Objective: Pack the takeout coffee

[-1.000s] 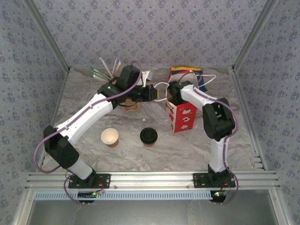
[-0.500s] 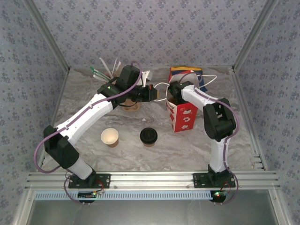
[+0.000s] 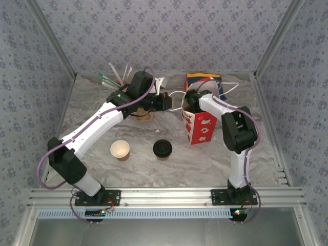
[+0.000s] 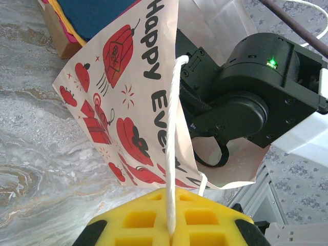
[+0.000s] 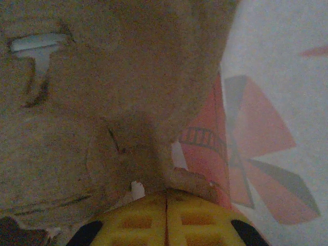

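The takeout coffee (image 3: 162, 148), a small brown cup with a black lid, stands on the table in front of the arms, touched by neither gripper. A paper bag (image 3: 200, 125) printed in red stands to its right. My left gripper (image 3: 167, 101) is shut on the bag's white rope handle (image 4: 172, 143), which runs taut between the yellow pads (image 4: 138, 225) of that gripper (image 4: 170, 233). My right gripper (image 5: 166, 197) reaches into the bag's mouth and is shut on the brown pulp cup holder inside.
A lidless paper cup (image 3: 120, 149) stands left of the coffee. Another brown cup (image 3: 143, 117) sits under the left arm. Straws (image 3: 115, 76) stand at the back left, and a blue, yellow and red box (image 3: 202, 79) lies behind the bag.
The bag's mouth has shifted slightly as the right wrist moved a little. The left arm, the coffee and the lidless cup have stayed put.
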Robot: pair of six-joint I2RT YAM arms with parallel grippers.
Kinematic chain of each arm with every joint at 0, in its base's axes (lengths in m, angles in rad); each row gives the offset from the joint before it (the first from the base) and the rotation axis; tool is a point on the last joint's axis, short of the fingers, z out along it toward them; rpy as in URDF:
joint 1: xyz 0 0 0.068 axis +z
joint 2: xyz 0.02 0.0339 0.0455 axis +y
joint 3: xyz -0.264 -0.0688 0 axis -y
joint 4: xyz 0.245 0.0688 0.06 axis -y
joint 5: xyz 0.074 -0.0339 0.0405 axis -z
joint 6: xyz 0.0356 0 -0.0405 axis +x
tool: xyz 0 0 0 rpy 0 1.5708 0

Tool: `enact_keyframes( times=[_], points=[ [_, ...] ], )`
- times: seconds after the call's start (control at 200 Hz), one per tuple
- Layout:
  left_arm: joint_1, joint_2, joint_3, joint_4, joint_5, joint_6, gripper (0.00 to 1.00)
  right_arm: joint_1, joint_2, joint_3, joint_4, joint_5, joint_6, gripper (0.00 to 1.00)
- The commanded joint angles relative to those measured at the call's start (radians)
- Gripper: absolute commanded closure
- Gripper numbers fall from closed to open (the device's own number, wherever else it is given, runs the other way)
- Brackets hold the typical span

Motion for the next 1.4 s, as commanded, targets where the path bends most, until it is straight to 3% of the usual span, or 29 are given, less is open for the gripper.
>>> enact_keyframes(
  times=[0.0,0.765,1.394],
  points=[
    [0.001,0.013,0.042,-0.012,0.016,0.012,1.00,-0.006,-0.003,-0.009,-0.034,-0.003,-0.015,0.92],
    [0.014,0.032,0.061,0.000,-0.037,-0.025,1.00,0.031,-0.155,-0.026,-0.031,-0.113,0.047,0.91],
    [0.018,0.037,0.062,0.018,-0.052,-0.056,1.00,0.049,-0.310,-0.091,0.016,-0.131,0.076,0.91]
  ],
)
